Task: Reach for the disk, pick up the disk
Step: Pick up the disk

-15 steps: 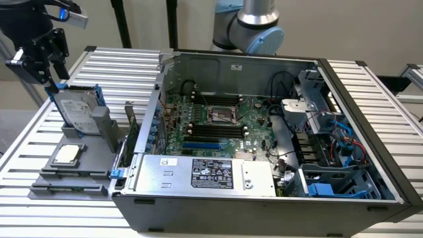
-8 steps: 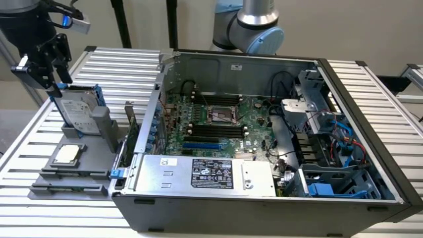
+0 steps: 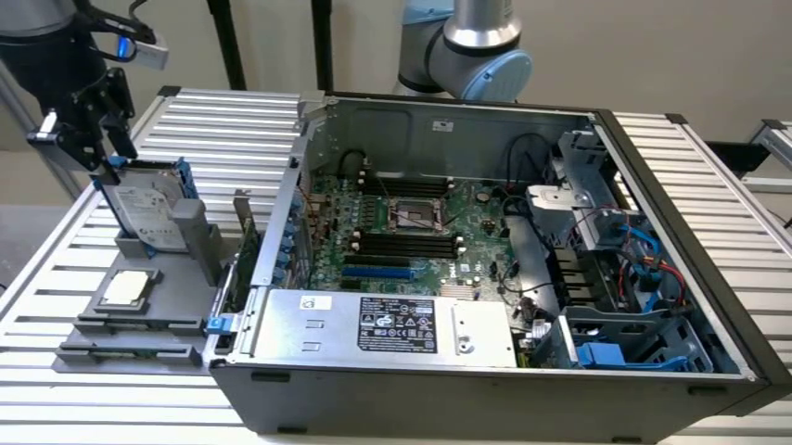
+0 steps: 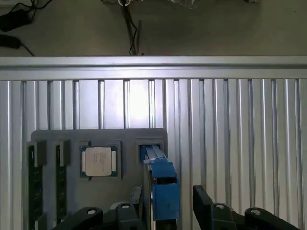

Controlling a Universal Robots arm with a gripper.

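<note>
Your fingers (image 4: 205, 207) stand spread wide, gripping nothing, one on either side of the top edge of the disk (image 3: 148, 215), which stands upright in a grey holder (image 3: 188, 239) on the slatted bench (image 3: 236, 120), CPU chip (image 3: 128, 289) just beside it, open computer case (image 3: 495, 269) near; disk silver-grey, white label, blue rails.

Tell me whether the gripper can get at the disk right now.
Probably yes: the open gripper hangs over the upright disk, one finger each side of its top edge, nothing between.
</note>
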